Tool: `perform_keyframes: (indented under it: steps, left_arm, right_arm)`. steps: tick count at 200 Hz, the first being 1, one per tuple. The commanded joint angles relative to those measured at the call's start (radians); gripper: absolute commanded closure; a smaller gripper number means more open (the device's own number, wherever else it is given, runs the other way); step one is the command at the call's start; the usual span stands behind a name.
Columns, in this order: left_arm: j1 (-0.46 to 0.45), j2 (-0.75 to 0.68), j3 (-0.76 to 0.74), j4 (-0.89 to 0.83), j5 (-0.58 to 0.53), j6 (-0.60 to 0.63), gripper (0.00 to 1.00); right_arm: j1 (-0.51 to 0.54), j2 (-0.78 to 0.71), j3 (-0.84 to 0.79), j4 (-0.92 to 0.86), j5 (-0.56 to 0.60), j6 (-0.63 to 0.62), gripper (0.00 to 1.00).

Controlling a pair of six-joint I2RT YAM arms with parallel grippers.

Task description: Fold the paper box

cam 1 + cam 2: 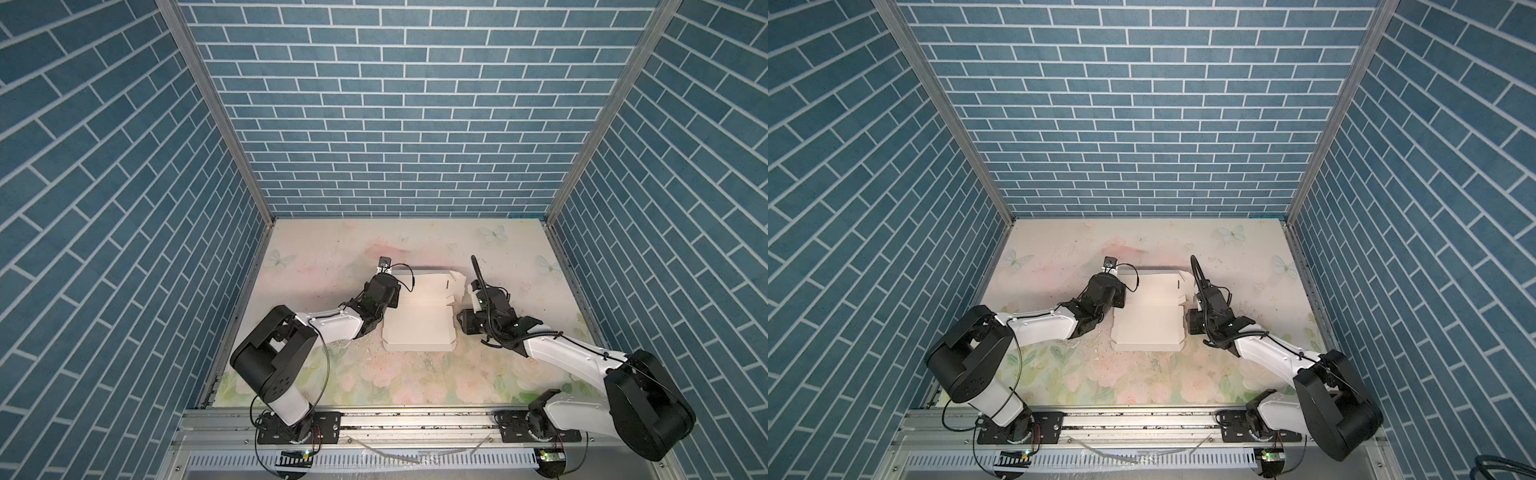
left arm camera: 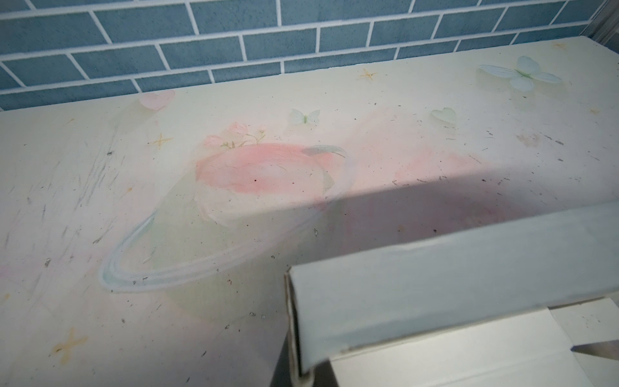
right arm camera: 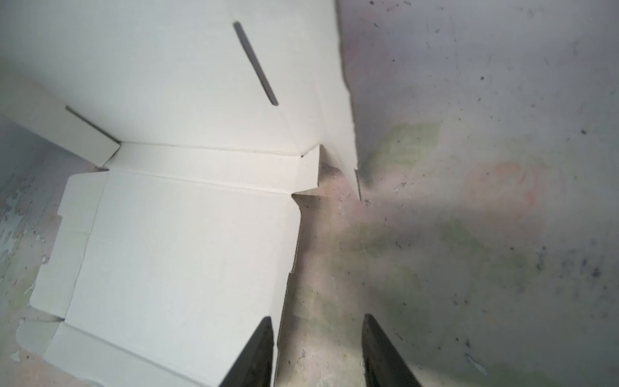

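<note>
**The white paper box (image 1: 417, 328) lies in the middle of the bench (image 1: 332, 374), only partly folded.**

It looks light, thin and bendy, so it may slide or crumple if you push hard. Take it by the edge of a side flap, close to a fold line. Your right fingers (image 3: 264, 351) are spread apart at the bottom of the right wrist view, just beside the box's side edge, holding nothing. Your left fingers hide under the left arm (image 1: 376, 297) at the box's upper left corner. They are pressed together, but you cannot tell if they pinch the card.
</note>
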Motion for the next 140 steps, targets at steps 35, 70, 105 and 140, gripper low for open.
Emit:
perform_keyframes:
  steps: [35, 70, 105, 140]
  left_arm:
    - [0.01, 0.0, 0.057, -0.24, 0.028, -0.025, 1.0]
    - [0.025, 0.015, 0.084, -0.278, 0.058, -0.025, 1.0]
    - [0.03, 0.023, 0.083, -0.275, 0.065, -0.025, 1.0]
    - [0.035, 0.032, 0.1, -0.294, 0.07, -0.034, 1.0]
  right_arm:
    - [0.016, -0.05, 0.012, 0.002, 0.075, 0.079, 0.79]
    - [-0.002, -0.124, 0.063, -0.107, 0.149, 0.002, 0.66]
    - [-0.073, -0.032, 0.15, -0.122, 0.093, -0.061, 0.62]
    - [-0.065, 0.024, 0.184, -0.052, -0.031, -0.047, 0.7]
